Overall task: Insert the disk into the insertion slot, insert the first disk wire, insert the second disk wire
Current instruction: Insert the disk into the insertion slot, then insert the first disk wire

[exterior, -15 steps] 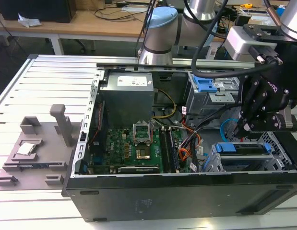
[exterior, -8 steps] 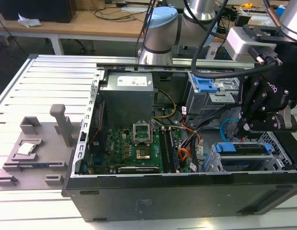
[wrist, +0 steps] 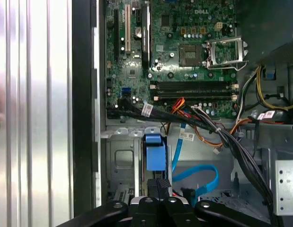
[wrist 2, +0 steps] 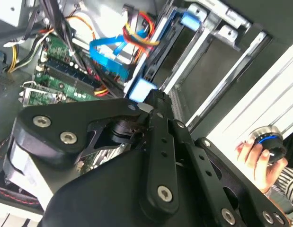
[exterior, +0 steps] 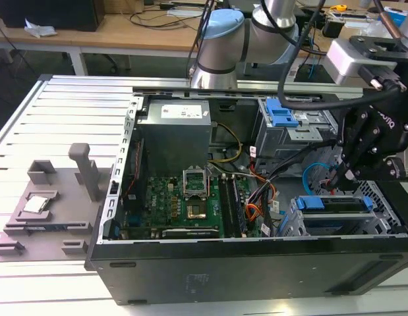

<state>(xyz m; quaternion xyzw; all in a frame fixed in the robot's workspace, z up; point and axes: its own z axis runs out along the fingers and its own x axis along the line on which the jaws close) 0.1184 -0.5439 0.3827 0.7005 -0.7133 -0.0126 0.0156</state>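
The disk [exterior: 336,205], with its bright blue carrier edge [wrist: 154,152] facing up, sits in the insertion slot [exterior: 381,197], a perforated silver bay in the open computer case on the exterior view's right. My black gripper [exterior: 344,176] hangs just above it. In the first wrist view the gripper [wrist: 160,185] has its fingertips pressed together at the end of the blue carrier, and I see nothing between them. A blue flat disk wire [wrist: 199,178] curls loose beside the bay, also seen as a blue loop [wrist 2: 110,51] in the second wrist view.
A black cable bundle [wrist: 217,135] and orange wires [wrist: 180,105] cross between the motherboard [exterior: 190,197] and the bay. A taller grey cage with a blue latch [exterior: 281,113] stands behind. A person's hand [wrist 2: 254,156] holds a round knob beside the case. A grey fixture plate [exterior: 52,204] lies on the exterior view's left.
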